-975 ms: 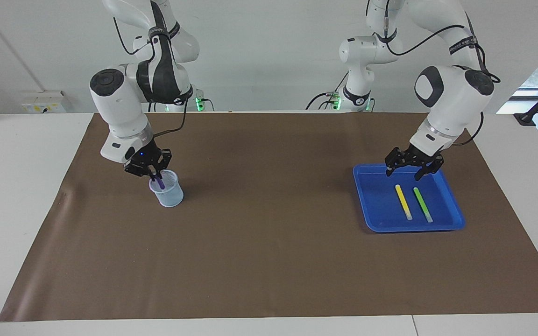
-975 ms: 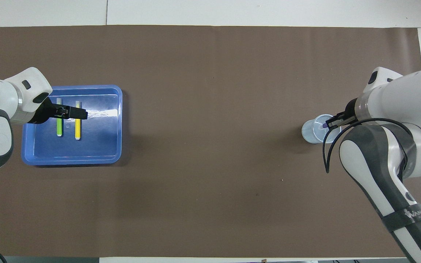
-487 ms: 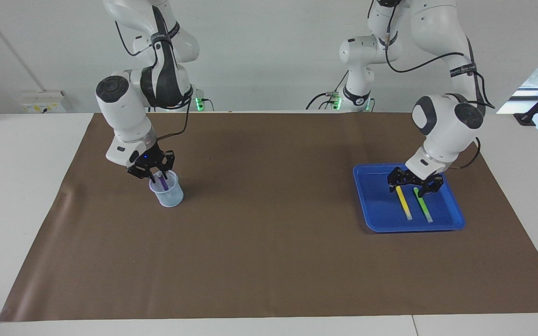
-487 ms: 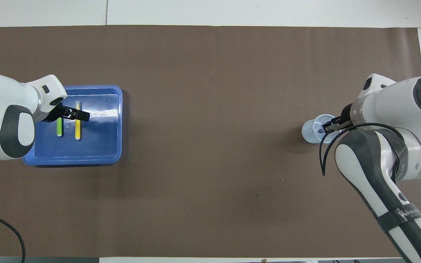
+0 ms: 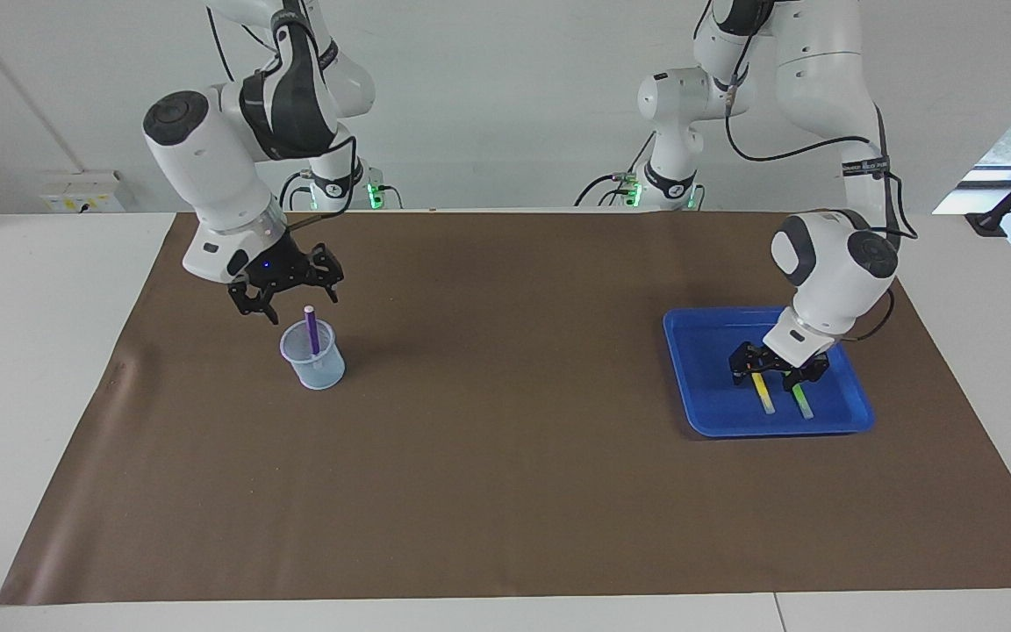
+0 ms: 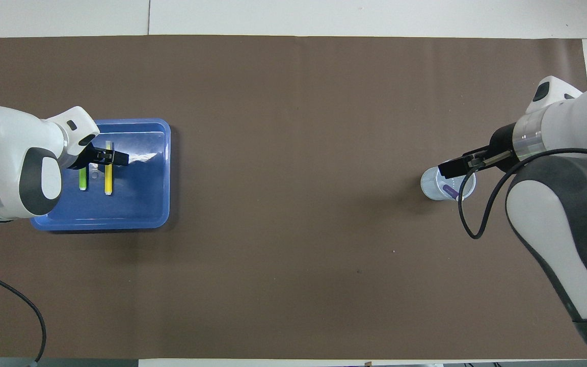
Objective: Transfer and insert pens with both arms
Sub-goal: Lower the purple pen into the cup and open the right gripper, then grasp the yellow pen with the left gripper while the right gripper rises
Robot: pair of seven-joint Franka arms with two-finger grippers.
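A purple pen (image 5: 312,329) (image 6: 449,189) stands tilted in a clear cup (image 5: 317,364) (image 6: 433,186) toward the right arm's end of the table. My right gripper (image 5: 290,303) (image 6: 451,168) hangs open just above the cup and holds nothing. A yellow pen (image 5: 764,397) (image 6: 108,178) and a light green pen (image 5: 801,404) (image 6: 83,178) lie side by side in a blue tray (image 5: 707,386) (image 6: 140,193). My left gripper (image 5: 773,377) (image 6: 110,158) is low in the tray, open, its fingers on either side of the yellow pen's middle.
A brown mat (image 5: 505,456) covers most of the white table. My two white arms with green-lit bases (image 5: 659,180) stand at the robots' edge of the table. A black cable (image 6: 18,306) loops near the left arm.
The right gripper opened, let go of the purple pen in the cup and rose above it. The left gripper came down into the tray over the yellow pen.
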